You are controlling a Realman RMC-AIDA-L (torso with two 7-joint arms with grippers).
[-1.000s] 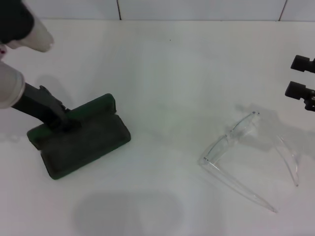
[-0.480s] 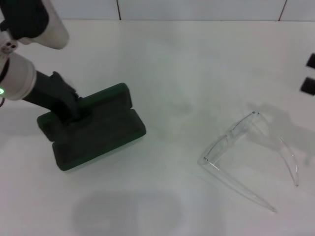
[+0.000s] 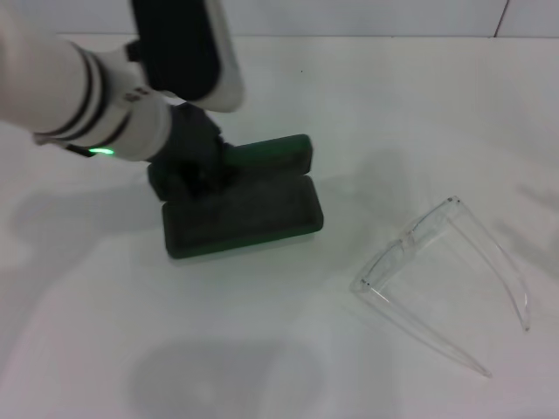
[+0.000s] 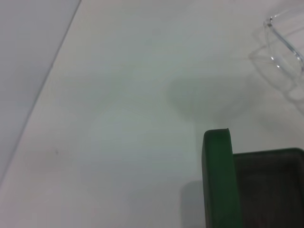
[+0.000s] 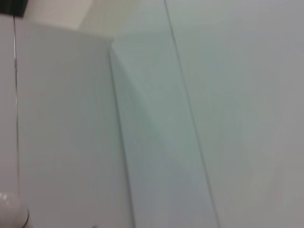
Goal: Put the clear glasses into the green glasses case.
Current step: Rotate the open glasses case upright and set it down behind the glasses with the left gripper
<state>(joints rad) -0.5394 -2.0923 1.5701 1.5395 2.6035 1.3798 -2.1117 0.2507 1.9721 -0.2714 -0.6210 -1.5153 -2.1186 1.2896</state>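
One white counter carries everything. Left of centre, the open green case is clamped near its middle by the left pincer. Well apart to the right, the glasses lie unfolded. Right pincer is out of view.

green glasses case: hard matt dark-green shell, smooth rim, dull dark lining, maybe felt, hard to tell. clear glasses: colourless see-through plastic, glossy, thin smooth arms. table: smooth white, faint sheen. left arm: glossy white plastic casing, black matt parts.
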